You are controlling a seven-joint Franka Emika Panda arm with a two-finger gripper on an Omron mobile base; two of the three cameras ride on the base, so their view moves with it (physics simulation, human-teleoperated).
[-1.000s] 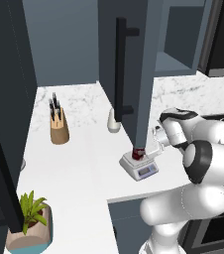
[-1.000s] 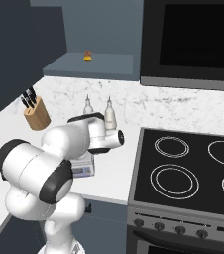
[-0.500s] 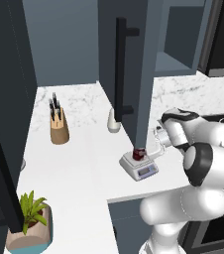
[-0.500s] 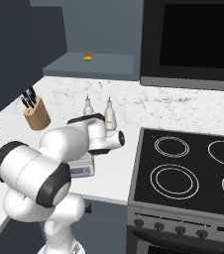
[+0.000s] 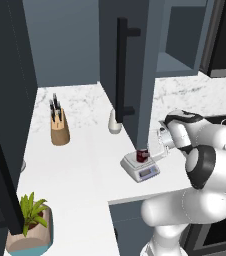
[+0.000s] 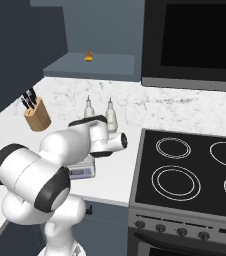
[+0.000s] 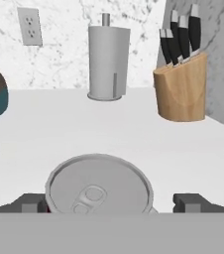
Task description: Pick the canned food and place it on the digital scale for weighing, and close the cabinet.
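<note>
With can (image 5: pixel 142 154) sitting on scale (image 5: pixel 140 168), claw (image 7: pixel 112 202) is spread wide, fingertips clear of it on the right side only. Placing looks done; next: back off, swing cabinet door (image 5: pixel 130 65) shut.

glossy white rounded arm (image 5: pixel 195 210), dark joints
</note>
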